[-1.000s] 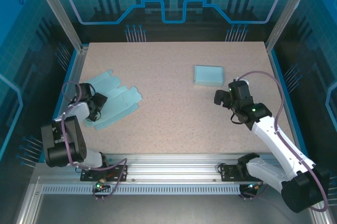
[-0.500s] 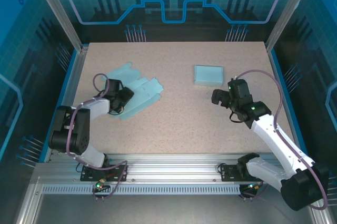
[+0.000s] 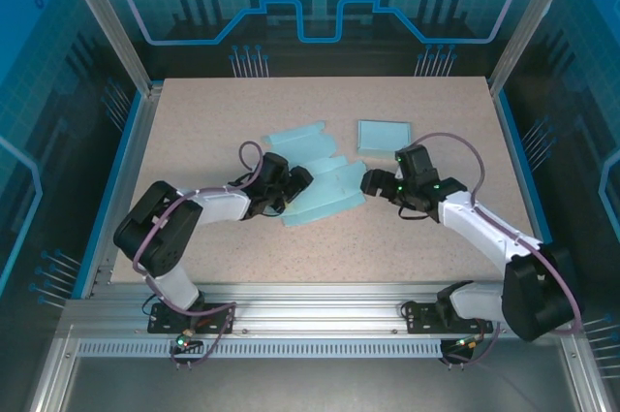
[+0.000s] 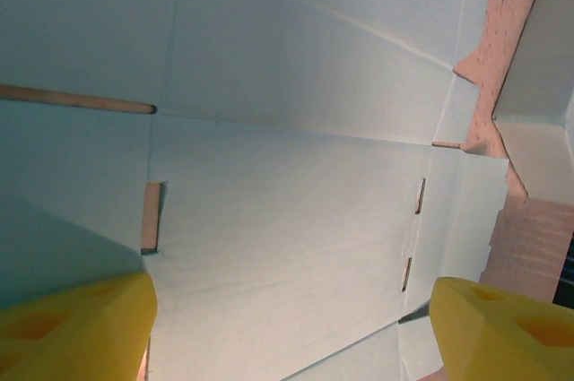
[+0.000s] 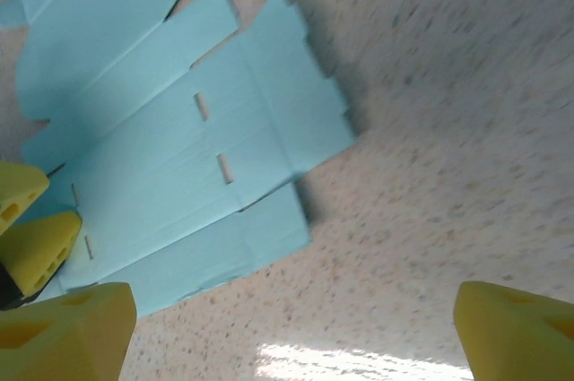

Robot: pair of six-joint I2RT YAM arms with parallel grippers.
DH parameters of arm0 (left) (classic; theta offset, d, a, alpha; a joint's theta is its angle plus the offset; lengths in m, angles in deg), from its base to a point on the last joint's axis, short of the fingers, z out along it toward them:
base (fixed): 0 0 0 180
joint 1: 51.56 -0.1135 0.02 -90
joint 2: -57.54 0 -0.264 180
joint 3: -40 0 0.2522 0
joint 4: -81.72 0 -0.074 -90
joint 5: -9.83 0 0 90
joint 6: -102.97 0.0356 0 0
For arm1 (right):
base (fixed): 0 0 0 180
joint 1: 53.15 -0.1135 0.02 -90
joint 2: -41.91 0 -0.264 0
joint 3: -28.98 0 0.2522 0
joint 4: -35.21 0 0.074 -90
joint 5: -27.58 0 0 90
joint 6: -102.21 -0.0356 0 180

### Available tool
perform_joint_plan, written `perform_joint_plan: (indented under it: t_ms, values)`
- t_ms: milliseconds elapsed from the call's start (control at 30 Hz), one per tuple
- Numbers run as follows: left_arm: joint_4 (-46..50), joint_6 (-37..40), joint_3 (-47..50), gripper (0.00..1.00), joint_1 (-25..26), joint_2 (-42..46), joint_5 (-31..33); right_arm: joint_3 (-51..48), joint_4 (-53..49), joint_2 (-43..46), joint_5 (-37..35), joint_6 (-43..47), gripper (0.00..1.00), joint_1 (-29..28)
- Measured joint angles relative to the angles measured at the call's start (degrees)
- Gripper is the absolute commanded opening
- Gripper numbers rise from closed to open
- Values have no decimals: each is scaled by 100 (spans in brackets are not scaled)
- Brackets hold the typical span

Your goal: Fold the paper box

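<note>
Near the middle of the table [image 3: 213, 111], the left gripper [image 3: 294, 183] sits low with its yellow fingers [image 4: 76, 327] spread wide and nothing clamped between them, close over the paper box blank [image 3: 334, 197]. Its arm stretches long from the near left base, bent at the elbow and reaching rightward. Facing it, the right gripper [image 3: 372, 182] is likewise spread apart and empty at the blank's right edge, its arm angling in from the near right base and pointing leftward. Counted: two arms, two grippers, one unfolded light-blue blank with slots and flaps, one closed blue box [image 3: 385, 137]. The blank lies flat between the grippers, under the left one and just beside the right; whether the left fingers touch it cannot be told. The closed box rests just beyond the right gripper, apart from the blank.
</note>
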Motion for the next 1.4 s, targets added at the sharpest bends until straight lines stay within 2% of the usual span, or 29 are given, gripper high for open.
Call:
perform_joint_plan:
  t_ms: [167,333,533,700,900,1167,1400]
  values:
    - [415,203,2,82,13,249,31,-151,199,-236,33,-415,87,-358]
    - [809,813,2,79,15,658,197,-472,492,-409,50,-824,81,-452]
    - [1027,1604,2,72,13,774,280,-734,846,-754,118,-1239,80,-697]
    - [1014,1967,22,64,13,726,275,-743,1193,-1091,74,-1480,73,-876]
    - [688,1974,472,57,15,570,7,-612,1093,-1333,-28,-1648,64,-863]
    - [-46,1755,822,56,149,575,-227,-184,494,-1709,-63,-1646,50,-811]
    - [-212,1558,872,57,382,575,-275,-17,256,-1836,-59,-1504,48,-785]
